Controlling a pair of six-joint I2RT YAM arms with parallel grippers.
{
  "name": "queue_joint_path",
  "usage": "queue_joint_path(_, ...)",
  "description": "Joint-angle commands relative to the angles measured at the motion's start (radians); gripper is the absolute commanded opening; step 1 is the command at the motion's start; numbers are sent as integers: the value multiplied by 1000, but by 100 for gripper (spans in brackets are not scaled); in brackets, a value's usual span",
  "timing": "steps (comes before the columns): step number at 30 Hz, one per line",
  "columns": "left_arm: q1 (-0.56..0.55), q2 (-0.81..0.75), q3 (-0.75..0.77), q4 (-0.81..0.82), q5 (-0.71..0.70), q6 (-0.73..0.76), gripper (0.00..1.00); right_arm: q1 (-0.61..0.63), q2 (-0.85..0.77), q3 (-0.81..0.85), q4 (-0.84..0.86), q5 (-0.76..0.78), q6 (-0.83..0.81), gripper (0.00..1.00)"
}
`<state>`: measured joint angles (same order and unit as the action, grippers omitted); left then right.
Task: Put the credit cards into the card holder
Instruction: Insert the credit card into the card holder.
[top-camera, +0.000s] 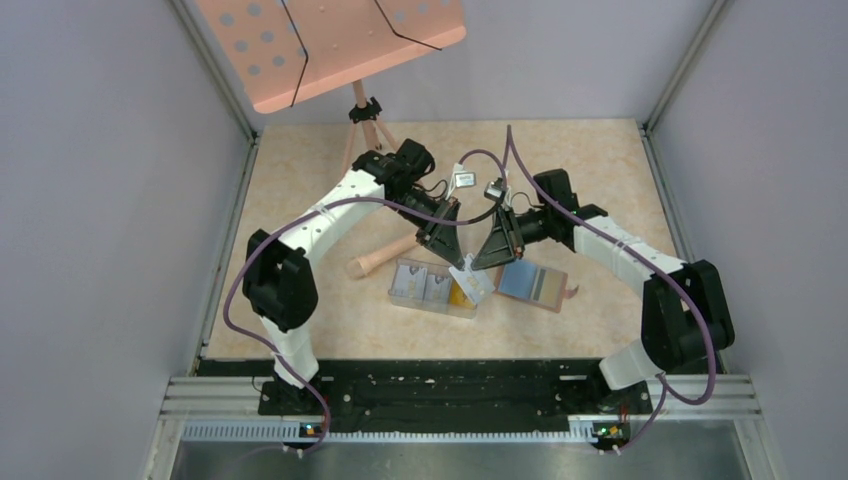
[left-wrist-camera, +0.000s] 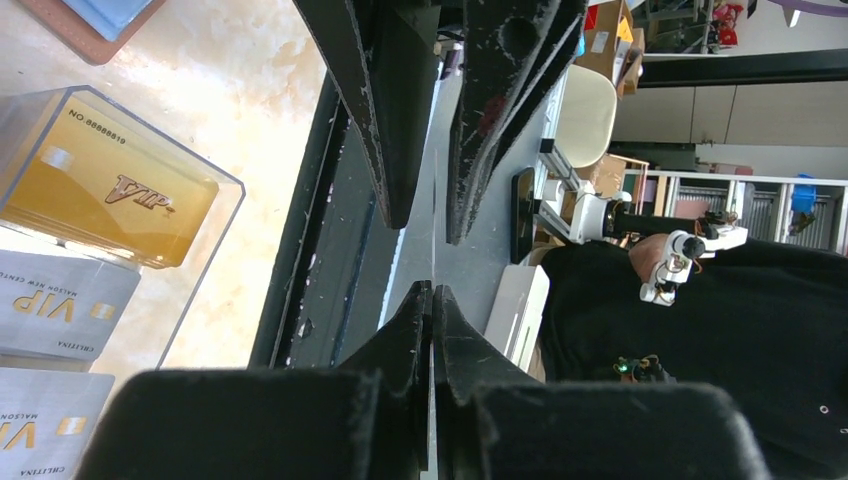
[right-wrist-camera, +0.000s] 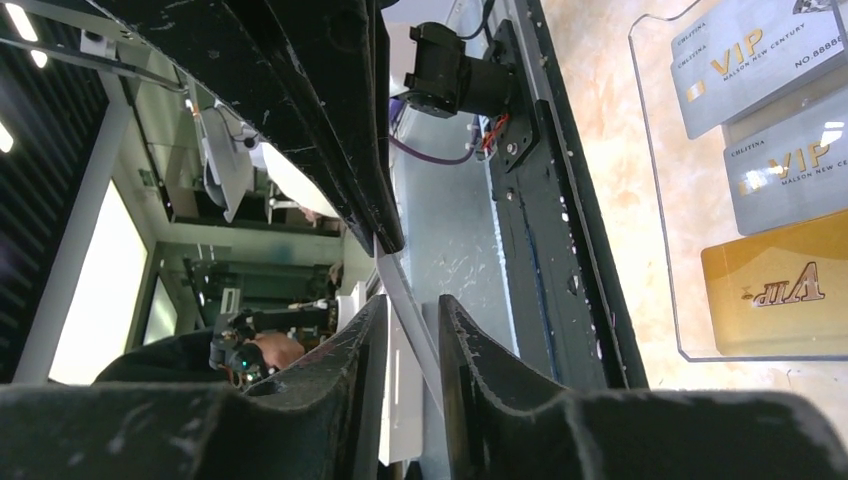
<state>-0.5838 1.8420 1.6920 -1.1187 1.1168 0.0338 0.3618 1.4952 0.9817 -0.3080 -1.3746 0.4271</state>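
1. The left gripper (left-wrist-camera: 432, 300) has its fingers pressed together on a pale card (top-camera: 470, 278). From its own camera the card shows edge-on, as a thin line running out past the tips.
2. The right gripper (right-wrist-camera: 410, 315) meets it tip to tip. Its fingers stand slightly apart, and the far end of the same card passes slanted through the gap, so it seems to bracket the card rather than clamp it.
3. The box the cards come from, a clear tray, lies directly beneath both hands. Its long axis runs crosswise, out toward the left hand's outer side.
4. The held card hangs tilted over the tray end nearest the right hand, above the slot holding a gold card (left-wrist-camera: 110, 190). The grey cards (left-wrist-camera: 60, 310) fill the slots farther toward the left arm.
5. By my judgement the coming move is a handover: the right gripper closes on the card and the left opens. The card has to be laid flat, long side matched to the slot, and the right hand, once it has the firm grip, is the one to take it to the wallet.
6. A blue card (top-camera: 517, 279) rests on the brown wallet (top-camera: 560, 297) just outside the right hand, nearer that arm.
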Motion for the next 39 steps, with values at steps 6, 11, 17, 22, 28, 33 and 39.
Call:
queue_joint_path(6, 2, -29, -8, 35, 22, -2, 0, 38, -31, 12, 14, -45, -17, 28)
queue_joint_path(11, 2, -32, -21, 51, 23, -13, 0, 82, -4, 18, -3, -51, -24, 2)
queue_joint_path(17, 4, -35, -38, 97, -49, -61, 13, 77, -18, 20, -44, 6, -59, 0)
queue_joint_path(22, 19, -33, -72, 279, -199, -253, 38, 7, -26, -8, -121, 186, -107, 0)
queue_joint_path(28, 22, 32, -95, 570, -295, -553, 44, -228, -96, -131, -107, 434, -102, 0)
queue_joint_path(33, 17, 168, -56, 696, -333, -734, 38, -352, -149, -262, 58, 608, 15, 0)
queue_joint_path(39, -10, 349, 102, 588, -410, -734, 33, -414, -193, -364, 200, 784, 132, 0)
